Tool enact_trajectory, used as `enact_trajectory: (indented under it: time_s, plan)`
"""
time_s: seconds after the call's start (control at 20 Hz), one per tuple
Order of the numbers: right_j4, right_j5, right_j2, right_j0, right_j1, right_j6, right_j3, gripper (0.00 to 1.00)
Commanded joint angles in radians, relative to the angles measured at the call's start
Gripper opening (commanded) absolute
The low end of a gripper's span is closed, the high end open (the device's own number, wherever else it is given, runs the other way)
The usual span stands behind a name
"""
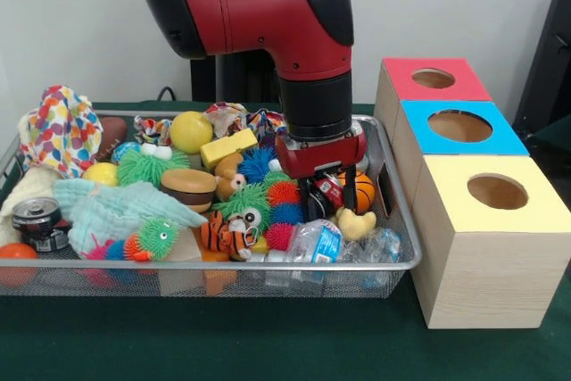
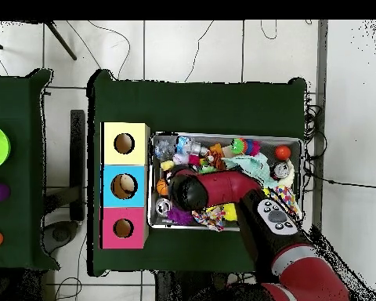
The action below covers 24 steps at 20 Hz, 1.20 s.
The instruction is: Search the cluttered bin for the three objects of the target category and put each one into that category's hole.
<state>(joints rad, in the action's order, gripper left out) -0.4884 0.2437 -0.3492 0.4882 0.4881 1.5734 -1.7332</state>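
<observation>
The silver wire-mesh bin [image 1: 400, 260] [image 2: 222, 135] is full of toys. My gripper [image 1: 327, 201] is lowered into its right part in the front view, fingers [image 1: 308, 202] apart around a small red thing. The yellow duck-like toy [image 1: 356, 224] lies just in front of the gripper, untouched. The orange striped tiger [image 1: 223, 234] lies at the front middle. The tan dog [image 1: 230, 174] sits left of the gripper in the front view, among fuzzy balls. The red-topped box's hole [image 1: 434, 78] [image 2: 123, 228] is at the far end of the box row. In the overhead view the arm hides the gripper.
Blue-topped [image 1: 459, 125] and yellow-topped [image 1: 497, 191] boxes stand beside the bin. The bin also holds fuzzy spiky balls [image 1: 284, 192], a burger toy [image 1: 188, 186], a drink can [image 1: 36, 218], plastic bottles [image 1: 317, 243], a patterned cloth [image 1: 61, 127] and a teal cloth [image 1: 116, 207].
</observation>
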Motion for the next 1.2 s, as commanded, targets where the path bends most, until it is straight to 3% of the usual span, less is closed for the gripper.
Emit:
enact_trajectory:
  time_s: [0.05, 1.2]
  plan:
    - [0.034, 0.061, -0.076, 0.014, -0.061, 0.07, -0.055, 1.0]
    - [0.019, -0.056, -0.129, 0.035, -0.116, 0.085, -0.052, 1.0]
